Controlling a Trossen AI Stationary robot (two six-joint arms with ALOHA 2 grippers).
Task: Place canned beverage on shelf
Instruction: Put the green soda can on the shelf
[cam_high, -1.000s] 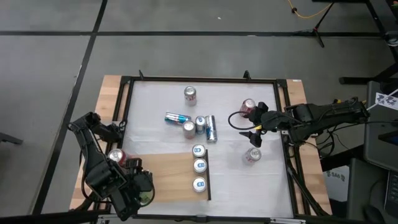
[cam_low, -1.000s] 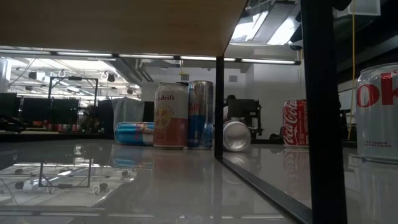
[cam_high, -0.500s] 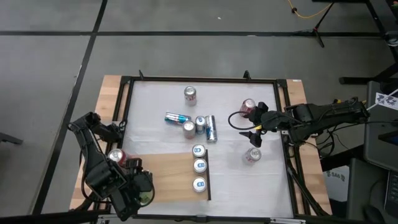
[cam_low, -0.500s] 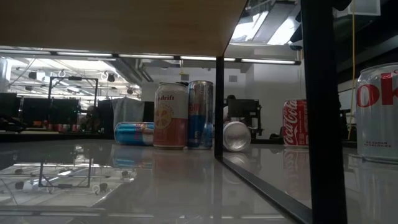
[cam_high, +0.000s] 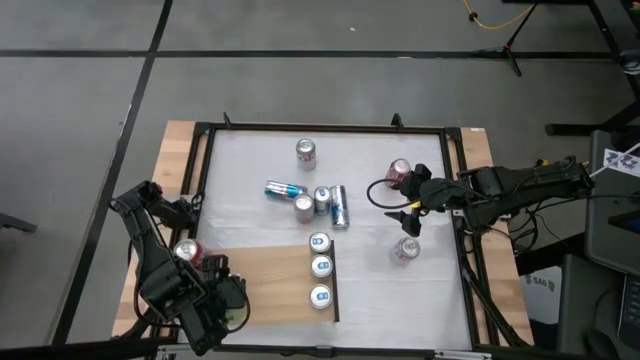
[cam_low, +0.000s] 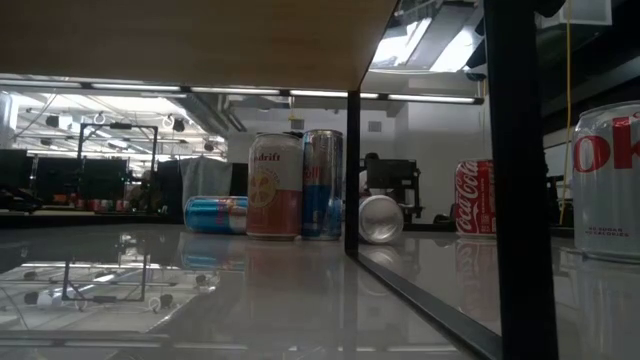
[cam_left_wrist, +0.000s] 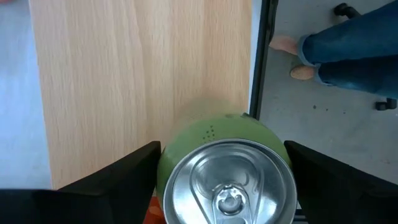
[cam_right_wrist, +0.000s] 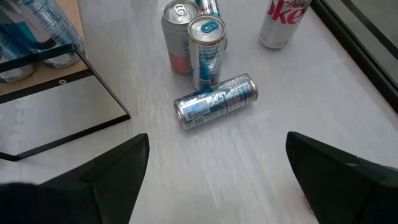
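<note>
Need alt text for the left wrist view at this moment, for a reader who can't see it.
A green can, seen from above with its silver top and pull tab, stands between the left claw's two dark fingers, which sit just clear of its sides. Beneath is the shelf, light wood grain, with a dark frame bar along one edge; beyond it, a person's legs on the floor.

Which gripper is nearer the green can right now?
Left. The left gripper brackets the green can at the shelf corner; the right gripper hovers across the table near other cans.

Twelve cans (cam_high: 305, 150) on show, folks!
Seven out by the right gripper (cam_right_wrist: 217, 165), five beside the left gripper (cam_left_wrist: 222, 174), one shelf (cam_high: 270, 280).
</note>
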